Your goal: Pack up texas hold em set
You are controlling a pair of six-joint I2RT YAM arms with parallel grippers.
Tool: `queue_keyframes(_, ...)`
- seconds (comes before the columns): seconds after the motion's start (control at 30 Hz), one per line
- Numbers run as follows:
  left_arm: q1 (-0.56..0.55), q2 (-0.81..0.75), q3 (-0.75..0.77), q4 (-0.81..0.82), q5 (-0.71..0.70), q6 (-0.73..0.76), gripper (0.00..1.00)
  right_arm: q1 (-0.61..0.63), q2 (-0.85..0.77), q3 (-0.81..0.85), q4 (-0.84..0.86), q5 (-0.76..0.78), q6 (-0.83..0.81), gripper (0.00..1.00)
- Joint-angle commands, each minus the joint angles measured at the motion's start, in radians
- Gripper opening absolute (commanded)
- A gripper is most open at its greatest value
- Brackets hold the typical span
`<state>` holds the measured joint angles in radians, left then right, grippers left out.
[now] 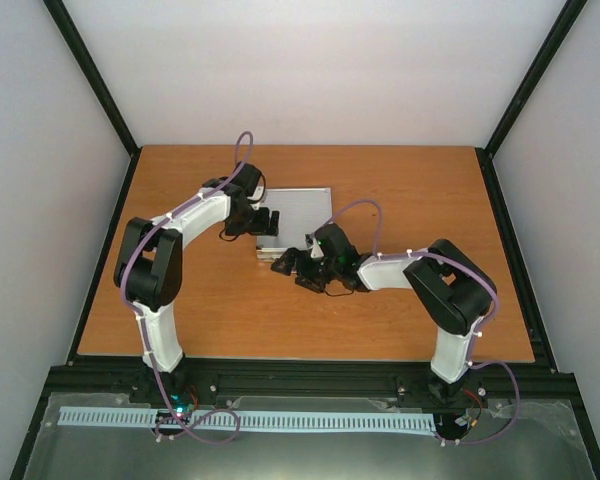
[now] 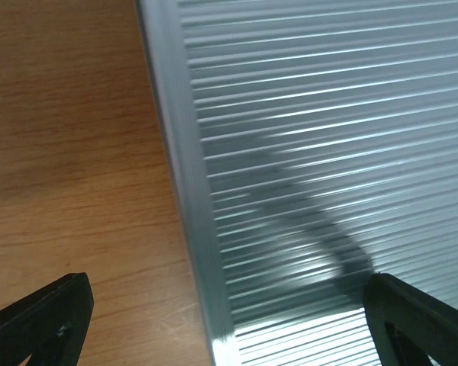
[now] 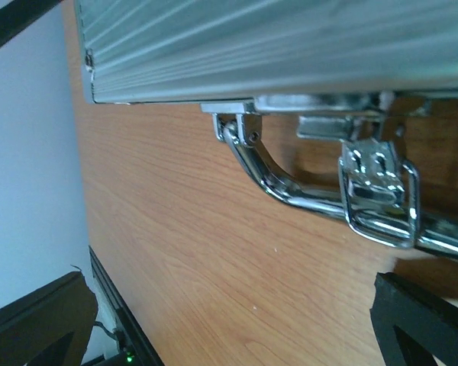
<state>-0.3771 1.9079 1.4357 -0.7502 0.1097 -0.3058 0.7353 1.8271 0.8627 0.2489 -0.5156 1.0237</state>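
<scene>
Contents hidden: ribbed silver case [image 1: 302, 205] lid down, chrome latch [image 3: 378, 194] showing. Left end effector [image 2: 225, 293] and right end effector [image 3: 229, 290] both spread wide.

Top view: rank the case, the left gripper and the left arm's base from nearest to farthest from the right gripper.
1. The case: its near edge sits right at the right gripper.
2. The left gripper: over the case's left side.
3. The left arm's base: bottom left, at the table edge.
</scene>
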Motion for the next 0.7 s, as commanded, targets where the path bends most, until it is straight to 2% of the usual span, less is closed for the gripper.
queue_keyframes(0.0,-0.003,0.018,0.042,0.007,0.004,0.019,1.00,0.009,0.044,0.010,0.067,0.011,0.029,1.00)
queue_keyframes(0.67,-0.003,0.005,-0.004,0.005,-0.005,0.019,1.00,0.008,0.063,0.038,0.084,0.130,0.038,1.00)
